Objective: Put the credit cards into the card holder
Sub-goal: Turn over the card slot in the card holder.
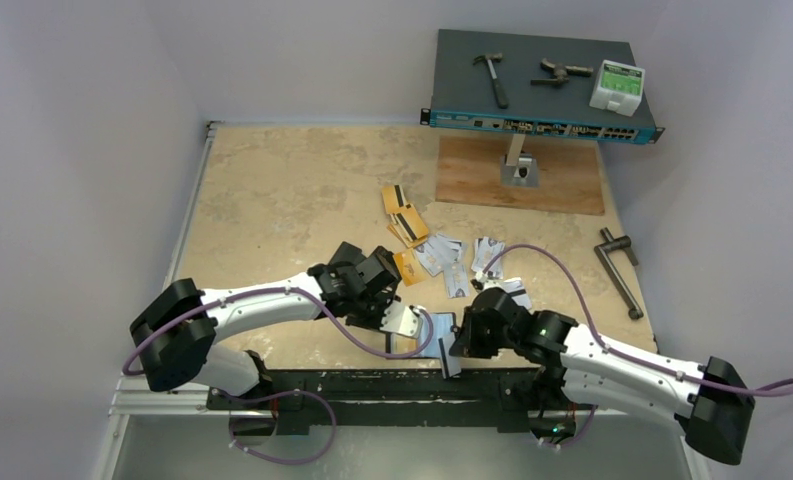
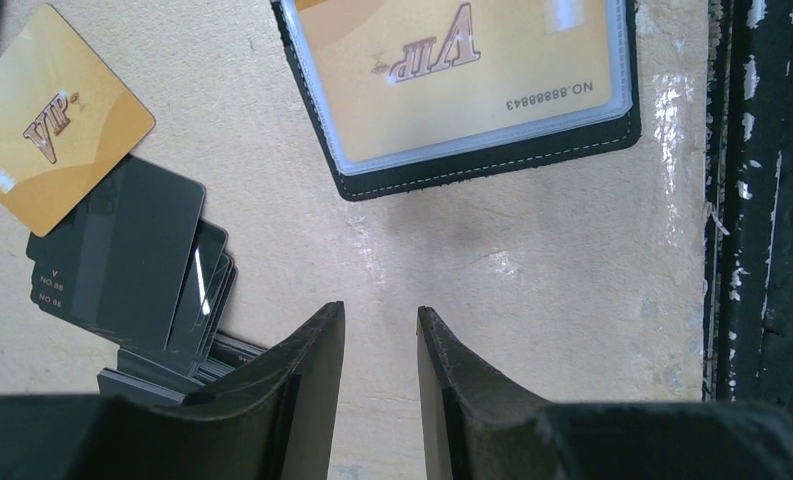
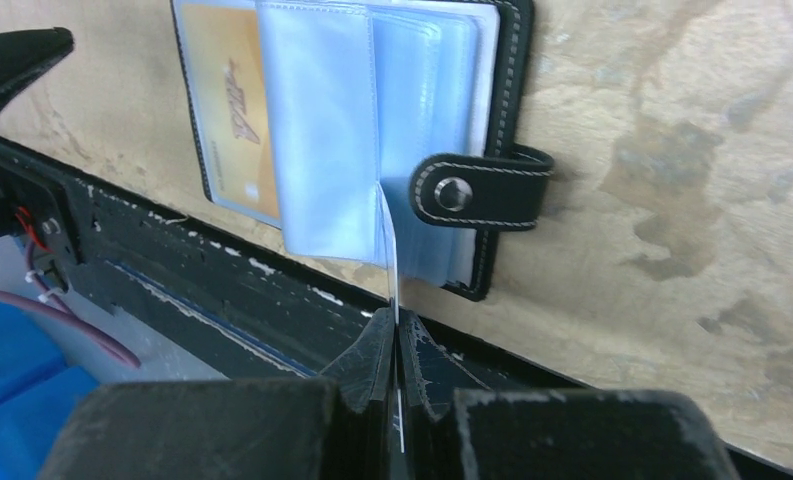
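The black card holder (image 1: 434, 332) lies open at the table's front edge, snap tab (image 3: 472, 190) to its right. An orange VIP card (image 3: 234, 112) sits in one clear sleeve and also shows in the left wrist view (image 2: 462, 70). My right gripper (image 3: 394, 320) is shut on one silver-white card, holding it up on edge. My left gripper (image 2: 380, 315) is open and empty over bare table just short of the holder (image 2: 492, 165). A loose orange card (image 2: 57, 115) and a fanned stack of dark-looking cards (image 2: 122, 260) lie to its left.
Orange cards (image 1: 400, 210) and silver-white cards (image 1: 447, 255) are scattered mid-table. A network switch (image 1: 542, 125) carrying a hammer (image 1: 492, 78) stands at the back over a wooden board (image 1: 522, 175). A black handle tool (image 1: 620, 268) lies right. A black rail (image 1: 372, 385) runs along the front edge.
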Motion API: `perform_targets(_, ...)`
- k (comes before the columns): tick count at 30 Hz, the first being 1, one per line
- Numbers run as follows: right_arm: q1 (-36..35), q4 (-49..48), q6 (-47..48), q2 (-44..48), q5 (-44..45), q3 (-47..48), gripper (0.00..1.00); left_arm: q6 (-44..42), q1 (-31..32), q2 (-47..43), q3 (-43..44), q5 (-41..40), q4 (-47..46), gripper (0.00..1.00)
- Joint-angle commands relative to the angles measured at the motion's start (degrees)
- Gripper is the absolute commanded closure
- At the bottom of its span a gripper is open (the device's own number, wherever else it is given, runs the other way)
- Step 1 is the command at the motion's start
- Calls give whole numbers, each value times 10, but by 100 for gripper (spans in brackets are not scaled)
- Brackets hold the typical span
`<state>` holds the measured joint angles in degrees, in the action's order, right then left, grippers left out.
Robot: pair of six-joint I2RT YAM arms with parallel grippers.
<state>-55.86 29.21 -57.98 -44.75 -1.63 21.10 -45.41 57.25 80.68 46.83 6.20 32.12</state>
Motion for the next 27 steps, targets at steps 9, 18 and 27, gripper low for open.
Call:
perform_targets(9,22,-144,0,-35,-43,-16,100,-2,8,13,9,13,-28,68)
perform_targets(18,43,-204,22,-71,-83,-7,100,-3,8,7,11,7,-25,68)
perform_targets(27,55,-237,50,-107,-112,31,100,-5,8,3,9,4,-24,68)
